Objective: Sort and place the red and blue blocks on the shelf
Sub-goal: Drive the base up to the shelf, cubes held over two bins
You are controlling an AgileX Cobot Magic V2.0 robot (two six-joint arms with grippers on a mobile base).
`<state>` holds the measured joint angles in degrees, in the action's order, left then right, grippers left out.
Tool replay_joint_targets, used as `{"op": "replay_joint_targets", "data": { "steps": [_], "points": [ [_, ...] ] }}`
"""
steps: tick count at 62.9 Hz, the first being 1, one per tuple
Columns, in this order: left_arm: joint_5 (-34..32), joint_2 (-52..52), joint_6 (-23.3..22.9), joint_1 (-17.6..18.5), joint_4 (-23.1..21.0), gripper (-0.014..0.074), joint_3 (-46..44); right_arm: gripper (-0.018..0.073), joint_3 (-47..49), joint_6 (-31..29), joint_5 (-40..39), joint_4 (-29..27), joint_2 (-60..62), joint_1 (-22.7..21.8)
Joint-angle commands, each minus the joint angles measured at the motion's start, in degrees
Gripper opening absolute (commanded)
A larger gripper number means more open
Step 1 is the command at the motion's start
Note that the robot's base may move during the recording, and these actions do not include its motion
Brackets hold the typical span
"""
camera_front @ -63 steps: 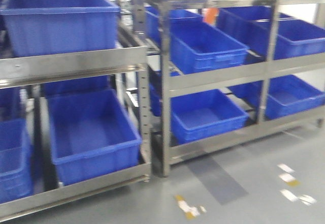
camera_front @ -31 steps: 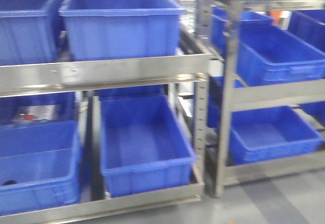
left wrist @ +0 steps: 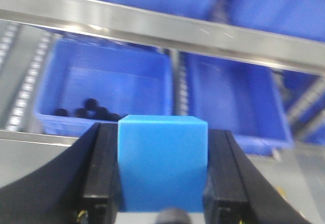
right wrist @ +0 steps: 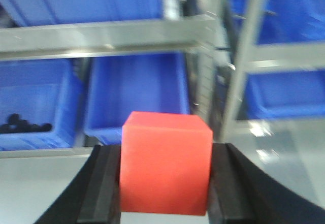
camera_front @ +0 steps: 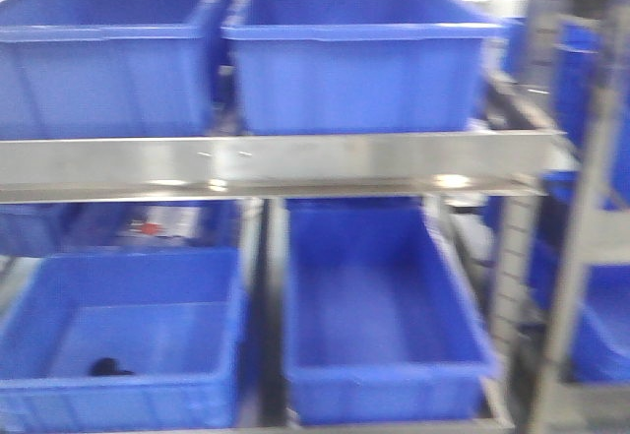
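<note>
A warehouse or factory storeroom is shown. A bare steel shelf [camera_front: 295,163] of several tiers is loaded with large blue plastic bins [camera_front: 354,60], set side by side and open at the top. Strips of white rollers [left wrist: 20,102] are seen running beside a lower bin. A second rack [right wrist: 284,56] of the same kind, also stocked with blue bins, is seen alongside. Small dark round parts [camera_front: 106,366] are kept in one lower bin. A smooth grey floor [right wrist: 289,168] is seen below.

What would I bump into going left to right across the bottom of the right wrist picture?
black finger → red block → second black finger. Both fingers belong to the right hand, which squeezes the block.
</note>
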<state>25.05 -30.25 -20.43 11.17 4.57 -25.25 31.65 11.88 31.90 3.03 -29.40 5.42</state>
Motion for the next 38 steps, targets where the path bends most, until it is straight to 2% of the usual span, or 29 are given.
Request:
{"op": "replay_joint_targets", "data": {
  "steps": [1, 38],
  "points": [
    [-4.77, -0.14, -0.16, -0.05, 0.12, 0.0125, -1.75, 0.0056, 1.55, -0.16, -4.5, 0.56, -0.03, -0.39],
    [-4.77, -0.14, -0.16, -0.05, 0.12, 0.0125, -1.75, 0.0056, 1.55, -0.16, -4.5, 0.56, -0.03, -0.39]
  ]
}}
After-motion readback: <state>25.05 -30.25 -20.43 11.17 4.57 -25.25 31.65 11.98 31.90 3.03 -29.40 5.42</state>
